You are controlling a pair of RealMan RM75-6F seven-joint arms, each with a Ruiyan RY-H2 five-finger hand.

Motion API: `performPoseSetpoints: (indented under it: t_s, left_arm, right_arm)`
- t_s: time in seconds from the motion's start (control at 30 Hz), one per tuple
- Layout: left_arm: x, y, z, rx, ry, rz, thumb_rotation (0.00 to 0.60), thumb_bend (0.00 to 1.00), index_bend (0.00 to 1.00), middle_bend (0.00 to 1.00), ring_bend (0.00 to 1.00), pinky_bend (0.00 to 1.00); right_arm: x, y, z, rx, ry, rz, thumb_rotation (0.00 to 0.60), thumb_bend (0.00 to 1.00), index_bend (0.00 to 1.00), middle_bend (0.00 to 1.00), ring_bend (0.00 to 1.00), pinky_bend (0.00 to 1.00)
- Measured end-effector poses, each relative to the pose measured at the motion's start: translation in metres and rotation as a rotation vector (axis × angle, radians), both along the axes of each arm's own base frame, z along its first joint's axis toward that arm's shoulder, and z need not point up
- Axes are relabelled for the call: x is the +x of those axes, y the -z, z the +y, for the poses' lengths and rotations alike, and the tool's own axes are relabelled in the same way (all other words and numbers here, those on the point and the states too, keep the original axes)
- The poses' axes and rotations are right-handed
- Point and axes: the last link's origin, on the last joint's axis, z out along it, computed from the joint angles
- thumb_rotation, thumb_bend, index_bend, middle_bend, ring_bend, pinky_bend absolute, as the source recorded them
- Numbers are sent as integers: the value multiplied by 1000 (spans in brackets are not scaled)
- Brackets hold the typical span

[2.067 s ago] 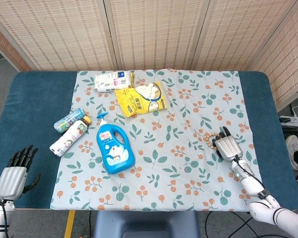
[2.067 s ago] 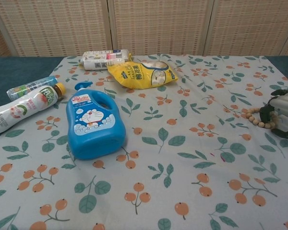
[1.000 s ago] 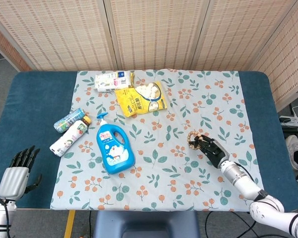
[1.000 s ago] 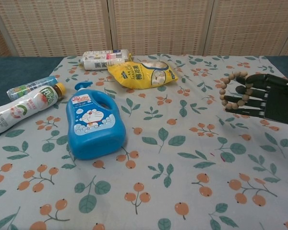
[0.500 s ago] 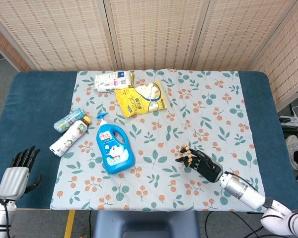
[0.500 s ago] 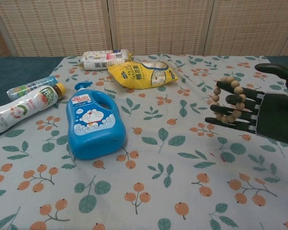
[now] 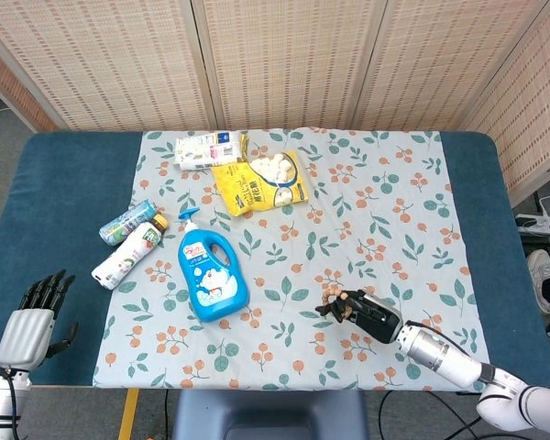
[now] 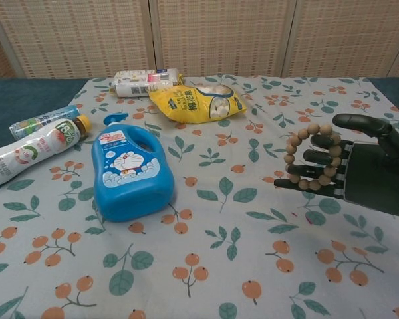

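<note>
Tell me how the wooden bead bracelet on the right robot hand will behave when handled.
The bead bracelet looks limp: a loop of separate round beads draped over the fingers of the right robot hand, so it probably sags and swings. It seems light for its size. The smooth round beads may slide off outstretched fingers if tilted.

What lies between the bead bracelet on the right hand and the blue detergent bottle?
Only bare floral cloth lies between the bracelet, looped over the right hand, and the detergent bottle. The chest view shows it best; the head view agrees.
</note>
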Motion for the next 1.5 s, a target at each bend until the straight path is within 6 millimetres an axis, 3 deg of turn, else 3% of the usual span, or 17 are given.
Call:
performPoseSetpoints:
  t_s: [0.1, 0.33, 0.53, 0.7, 0.87, 1.0, 1.07, 1.33, 1.5]
  left_arm:
    - [0, 0, 0, 1, 0, 0, 600, 441, 0, 0, 0, 101]
    - [0, 0, 0, 0, 0, 1, 600, 439, 0, 0, 0, 100]
    - [0, 0, 0, 2, 1, 0, 600, 440, 0, 0, 0, 101]
    - [1, 0, 0, 1, 2, -1, 600, 439, 0, 0, 0, 101]
    - [1, 0, 0, 4, 5, -1, 600, 440, 0, 0, 0, 102]
    - [1, -1, 0, 5, 6, -3, 600, 441, 0, 0, 0, 103]
    - [1, -1, 0, 6, 6, -4, 600, 441, 0, 0, 0, 104]
    - [2, -1, -1, 8, 8, -7, 600, 440, 0, 0, 0, 105]
    - [2, -2, -1, 8, 9, -8, 600, 440, 0, 0, 0, 105]
  right_arm:
    - [0, 1, 1, -4, -6, 2, 394, 404, 605, 621, 344, 152]
    - [2, 4, 3, -20, -25, 7, 341, 732, 597, 621, 344, 152]
    - [3, 7, 4, -23, -36, 13, 337, 800, 596, 621, 344, 152]
    - [2, 7, 4, -31, -41, 30, 336, 1000, 589, 621, 345, 152]
    - [4, 6, 3, -35, -61, 48, 434, 1000, 504, 621, 293, 152]
    - [7, 5, 2, -44, -74, 59, 558, 1000, 325, 543, 173, 112]
    - [8, 4, 1, -51, -83, 67, 592, 1000, 257, 497, 134, 94]
    - [12, 2, 1, -79, -128, 110, 600, 1000, 104, 400, 46, 58]
    - [11, 3, 1, -111, -167, 173, 600, 1000, 73, 381, 23, 41]
